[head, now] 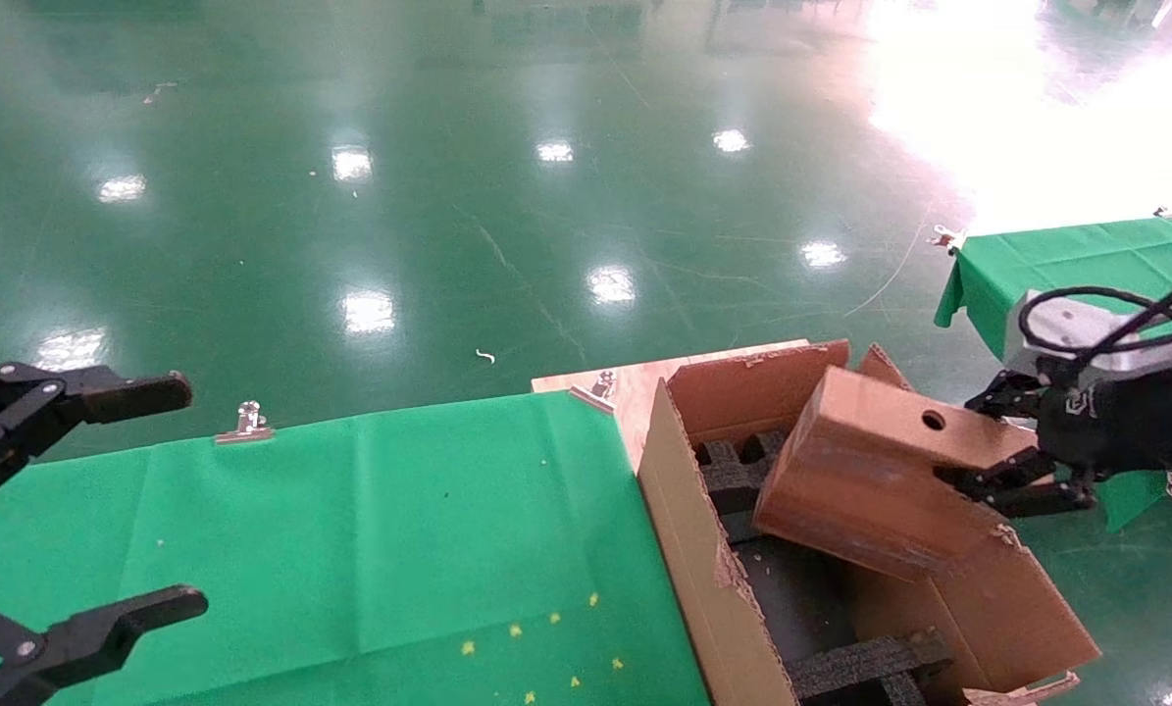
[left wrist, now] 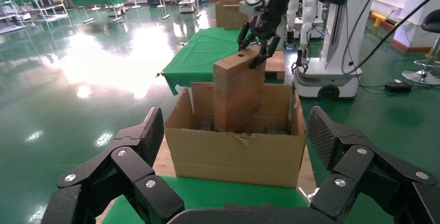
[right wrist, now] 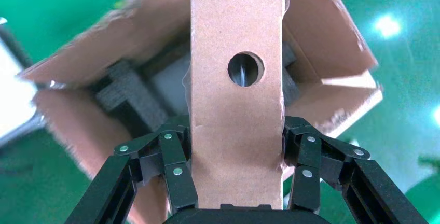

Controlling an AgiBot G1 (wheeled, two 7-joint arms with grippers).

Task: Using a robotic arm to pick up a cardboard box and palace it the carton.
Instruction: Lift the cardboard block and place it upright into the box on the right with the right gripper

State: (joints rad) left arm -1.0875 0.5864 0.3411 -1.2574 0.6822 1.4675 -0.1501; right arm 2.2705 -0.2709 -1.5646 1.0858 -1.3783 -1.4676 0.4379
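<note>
My right gripper [head: 993, 446] is shut on the small brown cardboard box [head: 870, 471] with one round hole. It holds the box tilted, its lower end inside the open top of the large carton [head: 679, 529]. Black foam inserts [head: 865, 667] line the carton's inside. In the right wrist view the fingers [right wrist: 176, 167] clamp both sides of the box [right wrist: 236, 125], with the carton [right wrist: 332, 53] below. The left wrist view shows the box [left wrist: 238, 94] standing up out of the carton [left wrist: 236, 154]. My left gripper [head: 85, 510] is open and empty at the left, over the green cloth.
The carton stands at the right end of a table covered with green cloth [head: 370, 549], on a bare wooden strip [head: 635, 387]. Metal clips [head: 245, 424] hold the cloth's far edge. A second green-covered table [head: 1066, 260] is at the far right. Glossy green floor lies beyond.
</note>
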